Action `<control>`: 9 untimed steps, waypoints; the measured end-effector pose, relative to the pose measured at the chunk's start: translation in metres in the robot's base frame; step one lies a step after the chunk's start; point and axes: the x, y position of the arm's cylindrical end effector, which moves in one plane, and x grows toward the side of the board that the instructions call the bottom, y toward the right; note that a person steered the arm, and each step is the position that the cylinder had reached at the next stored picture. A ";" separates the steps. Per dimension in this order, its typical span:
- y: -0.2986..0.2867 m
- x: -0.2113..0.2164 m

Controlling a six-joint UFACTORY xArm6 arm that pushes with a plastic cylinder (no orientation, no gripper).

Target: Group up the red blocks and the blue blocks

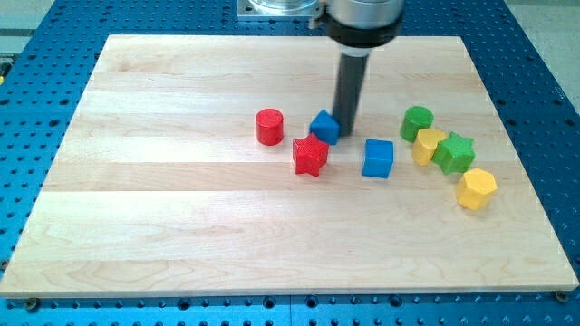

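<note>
A red cylinder stands left of centre on the wooden board. A red star-shaped block lies just to its lower right. A small blue block sits above the red star, close to it. A blue cube lies further to the view's right. My tip is right beside the small blue block, on its right side, and up-left of the blue cube.
At the view's right lie a green cylinder, a yellow block, a green star-shaped block and a yellow hexagonal block, clustered together. The board rests on a blue perforated table.
</note>
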 end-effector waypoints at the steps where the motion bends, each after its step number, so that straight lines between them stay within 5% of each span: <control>1: -0.014 0.000; 4: -0.088 -0.069; 5: -0.106 -0.027; 9: -0.092 0.030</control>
